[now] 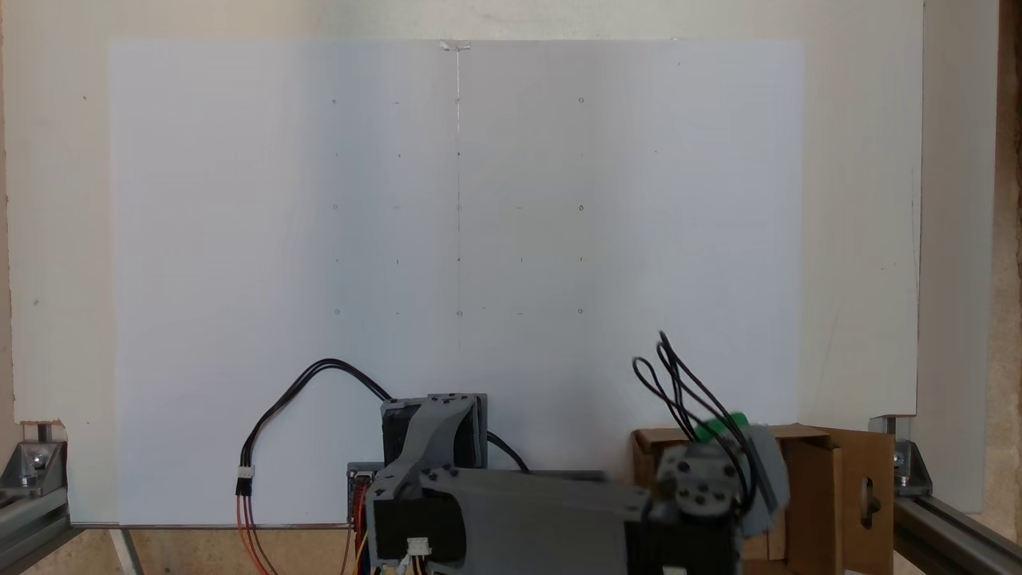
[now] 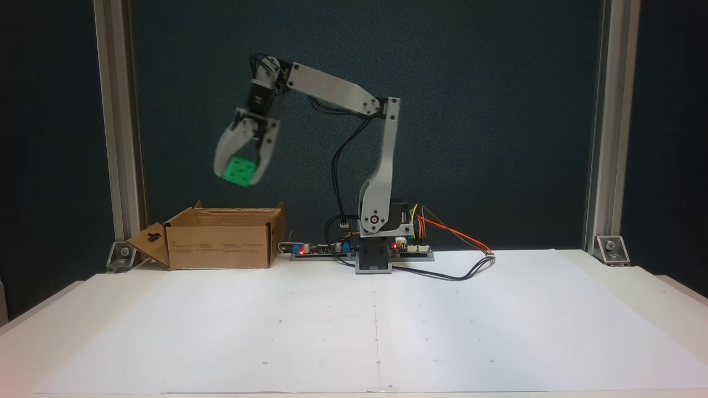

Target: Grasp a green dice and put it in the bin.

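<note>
The green dice (image 2: 240, 171) hangs in the air, pinched between the two grey fingers of my gripper (image 2: 239, 172), which is shut on it. It hovers well above the open top of the bin (image 2: 221, 243), a brown cardboard box at the table's back left in that fixed view. In the fixed view from above, a sliver of the green dice (image 1: 721, 427) peeks out past the blurred gripper (image 1: 730, 447), over the bin (image 1: 830, 479) at the lower right. The bin's flap with the handle cutout (image 2: 150, 242) folds outward.
White paper (image 2: 376, 320) covers the table. The arm's base (image 2: 376, 251), circuit boards and loose cables (image 2: 453, 260) sit at the back middle. Aluminium frame posts (image 2: 113, 121) stand at the back corners, one just beside the bin.
</note>
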